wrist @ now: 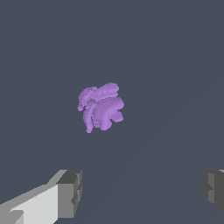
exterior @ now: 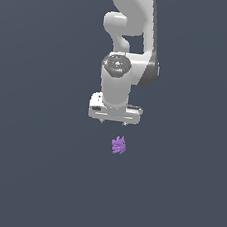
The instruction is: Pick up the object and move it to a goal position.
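Observation:
The object (exterior: 118, 145) is a tiny light-purple jagged lump lying on the dark grey floor, just below the gripper in the exterior view and slightly toward that view's right. In the wrist view the object (wrist: 100, 106) shows as a ridged purple cluster, apart from the fingers. My white gripper (exterior: 113, 122) hangs above it, pointing down, with its jaws spread wide and nothing between them. In the wrist view the gripper (wrist: 142, 192) shows two grey fingertips (wrist: 70, 192) far apart, with bare floor between them.
The white arm (exterior: 130, 32) rises from the gripper to the top of the exterior view. The dark grey floor (exterior: 27, 175) runs flat all around.

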`<action>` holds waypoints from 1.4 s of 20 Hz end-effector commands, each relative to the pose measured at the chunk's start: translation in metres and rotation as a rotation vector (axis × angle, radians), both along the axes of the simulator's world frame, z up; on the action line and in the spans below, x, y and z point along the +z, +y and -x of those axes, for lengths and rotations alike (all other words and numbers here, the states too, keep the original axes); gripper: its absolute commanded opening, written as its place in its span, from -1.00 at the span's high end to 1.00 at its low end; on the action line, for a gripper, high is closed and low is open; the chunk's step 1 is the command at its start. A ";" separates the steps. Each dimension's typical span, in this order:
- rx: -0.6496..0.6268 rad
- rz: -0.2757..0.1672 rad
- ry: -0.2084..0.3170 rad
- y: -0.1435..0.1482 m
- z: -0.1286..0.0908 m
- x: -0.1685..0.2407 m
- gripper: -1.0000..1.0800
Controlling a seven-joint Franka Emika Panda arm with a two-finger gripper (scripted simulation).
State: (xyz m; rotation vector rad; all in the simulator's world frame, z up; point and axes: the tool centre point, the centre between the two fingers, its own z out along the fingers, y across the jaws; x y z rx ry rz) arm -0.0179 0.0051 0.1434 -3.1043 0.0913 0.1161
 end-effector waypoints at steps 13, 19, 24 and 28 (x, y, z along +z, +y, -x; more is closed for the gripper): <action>0.043 -0.004 0.005 0.033 0.001 -0.006 -0.92; 0.060 -0.001 -0.003 0.032 -0.004 -0.010 -0.92; 0.110 0.006 -0.025 0.034 -0.018 -0.024 -0.92; 0.168 0.016 -0.050 0.036 -0.033 -0.040 -0.92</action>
